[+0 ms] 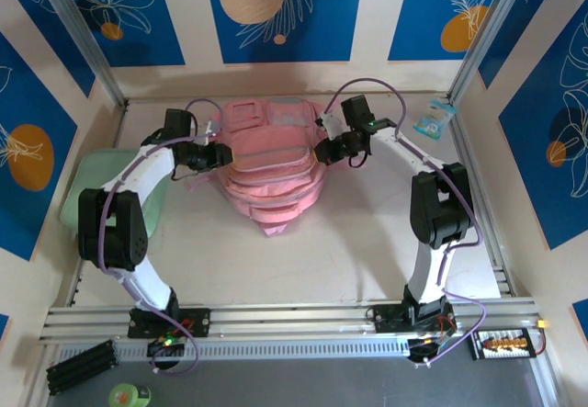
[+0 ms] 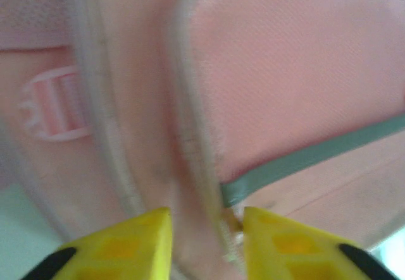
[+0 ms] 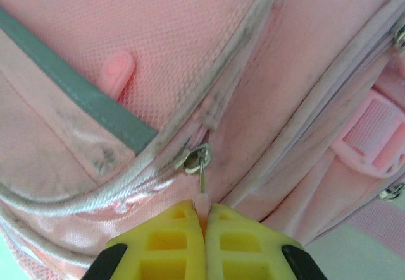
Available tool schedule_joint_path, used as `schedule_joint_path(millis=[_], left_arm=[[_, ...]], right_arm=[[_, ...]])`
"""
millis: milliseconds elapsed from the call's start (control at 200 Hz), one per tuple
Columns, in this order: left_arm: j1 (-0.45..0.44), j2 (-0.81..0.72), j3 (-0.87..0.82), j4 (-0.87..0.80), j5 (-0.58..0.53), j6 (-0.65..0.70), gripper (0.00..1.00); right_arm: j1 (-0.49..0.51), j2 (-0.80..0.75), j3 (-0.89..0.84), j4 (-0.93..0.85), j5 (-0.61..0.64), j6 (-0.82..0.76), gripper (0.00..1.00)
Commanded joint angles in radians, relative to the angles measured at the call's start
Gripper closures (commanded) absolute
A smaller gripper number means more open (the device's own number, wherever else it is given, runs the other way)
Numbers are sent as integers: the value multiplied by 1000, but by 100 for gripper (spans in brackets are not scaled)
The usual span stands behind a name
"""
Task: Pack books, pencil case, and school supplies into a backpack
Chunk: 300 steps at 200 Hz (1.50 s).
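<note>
Desk (image 1: pixel 303 260), light surface, both arms bolted at the near edge. Pink backpack (image 1: pixel 271 163) lies flat at the desk's far middle, pockets up, between the two arms. Mint-green flat case (image 1: pixel 78 191) at the left edge of the desk, partly under the left arm, apart from the backpack. Small blue-and-white packet (image 1: pixel 434 118) at the far right corner, well apart from everything.

Left fingers (image 1: pixel 223 156) at the backpack's left side. In the left wrist view they stand apart, and a zipper seam and pink fabric run through the gap; not clamped on anything. Grey trim strip (image 2: pixel 304 160) just ahead of them, pink buckle (image 2: pixel 54 103) off to the side.

Right fingers (image 3: pixel 201 213) at the backpack's right side, pressed closed on the thin pink zipper pull (image 3: pixel 202 194). The metal slider (image 3: pixel 196 158) sits just beyond the fingertips on the pocket's zipper track. A small pink tab (image 3: pixel 117 71) sticks out of the mesh above the grey trim.
</note>
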Motion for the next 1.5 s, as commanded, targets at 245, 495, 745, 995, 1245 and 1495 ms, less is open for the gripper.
schedule_joint_path(millis=[245, 495, 745, 995, 1245, 1495], left_arm=[[4, -228, -77, 1, -195, -119, 40], [-227, -205, 25, -85, -237, 271, 36], [-375, -144, 38, 7, -242, 666, 37], [-389, -68, 54, 56, -256, 851, 39], [-392, -7, 69, -6, -231, 1000, 43], [-392, -6, 50, 14, -258, 1038, 84]], right_arm=[[107, -43, 16, 3, -160, -26, 100], [140, -42, 10, 39, -193, -3, 100], [119, -62, -24, 52, -204, 8, 100], [106, -61, -24, 57, -198, 29, 100], [103, -55, -20, 60, -194, 49, 100], [68, -49, -16, 70, -129, 127, 100]])
